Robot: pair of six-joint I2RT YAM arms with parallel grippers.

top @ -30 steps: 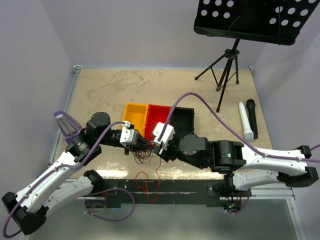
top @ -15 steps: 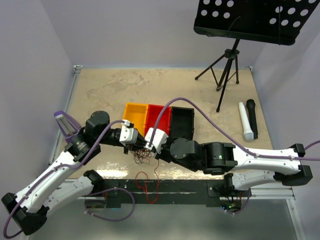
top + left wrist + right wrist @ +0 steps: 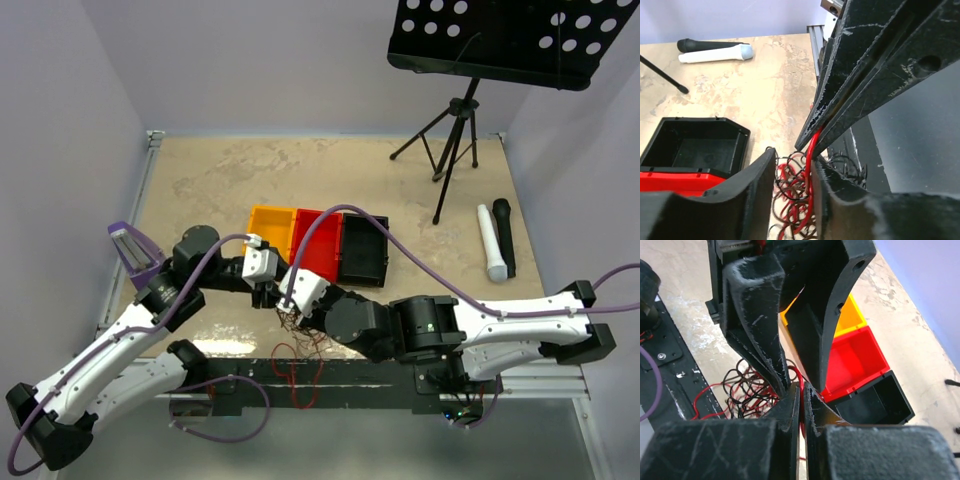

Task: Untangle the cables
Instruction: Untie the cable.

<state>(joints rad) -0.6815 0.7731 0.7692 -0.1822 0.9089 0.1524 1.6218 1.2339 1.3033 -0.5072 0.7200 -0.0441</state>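
Note:
The cables (image 3: 300,322) are a small snarl of thin red and dark curly wires hanging from my right gripper. The top view shows both grippers meeting over the snarl. My left gripper (image 3: 794,159) is open, its fingers (image 3: 752,187) standing either side of the snarl (image 3: 790,195). My right gripper (image 3: 801,389) is shut on a single red strand (image 3: 813,142) and reaches in between the left gripper's fingers (image 3: 757,330). More of the snarl (image 3: 747,390) hangs to the left of the right gripper. In the top view the left gripper (image 3: 270,290) and right gripper (image 3: 290,308) nearly touch.
Just beyond the grippers stand a yellow bin (image 3: 270,225), a red bin (image 3: 318,245) and a black bin (image 3: 363,250) in a row. A loose red strand (image 3: 285,362) hangs over the black base rail. A white microphone (image 3: 490,245), a black microphone (image 3: 505,235) and a music stand (image 3: 455,130) are at right.
My right gripper has shut on a red strand. My left gripper has opened and stayed almost in place.

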